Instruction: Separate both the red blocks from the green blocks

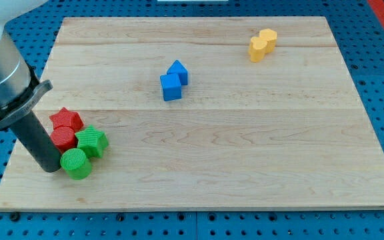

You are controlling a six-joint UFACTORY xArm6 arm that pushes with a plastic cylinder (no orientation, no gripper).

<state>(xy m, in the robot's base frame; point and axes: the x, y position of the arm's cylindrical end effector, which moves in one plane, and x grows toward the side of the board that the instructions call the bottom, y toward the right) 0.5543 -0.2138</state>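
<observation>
Green cylinder (77,164): nearest the view's bottom, at the lower left of the board (245,160); it touches the rod's foot on its left and the other green block above it
Rod: dark and thick, leaning in from the view's upper left; my tip (49,168) rests on the wood just left of the green cylinder and below the red blocks
Tool end: a bare rod with no jaws, so nothing spreads or pinches; it can only shove
Red round block (62,139): ridged, pressed against the rod's right side and touching the green star-like block
Red star block (67,121): just above the round red one, touching it, at the top of the cluster
Green star-like block (92,142): ridged, on the cluster's right, wedged between the reds and the green cylinder
Cluster state: all four packed tight, so reds and greens are not yet apart
Handling, as I judge: small, light, stiff blocks that should slide easily on smooth wood and may spin if struck off-centre; best pushed flat through a side face
Blue pair (174,81): two blocks touching, near the board's middle, well apart from the cluster
Yellow pair (262,45): two blocks touching, toward the view's top right, far from everything else
</observation>
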